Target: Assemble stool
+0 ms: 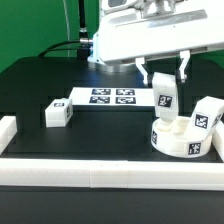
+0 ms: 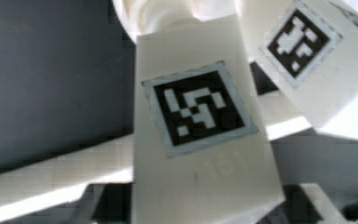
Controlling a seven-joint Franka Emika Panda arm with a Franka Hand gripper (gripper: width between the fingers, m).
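My gripper (image 1: 167, 78) hangs at the exterior view's right, shut on a white stool leg (image 1: 165, 97) that carries a black-and-white tag. The leg points down at the round white seat (image 1: 183, 142), its lower end at the seat's top; whether they touch I cannot tell. A second tagged leg (image 1: 207, 117) stands on the seat's right side. A third leg (image 1: 57, 114) lies loose on the table at the left. In the wrist view the held leg (image 2: 202, 110) fills the middle between the gripper (image 2: 202, 200) fingers, with the second leg (image 2: 304, 42) just to its right.
The marker board (image 1: 112, 97) lies flat at mid-table behind the seat. White border rails run along the front edge (image 1: 100, 172) and the left side (image 1: 8, 130). The robot's white body (image 1: 150, 35) hangs over the back right.
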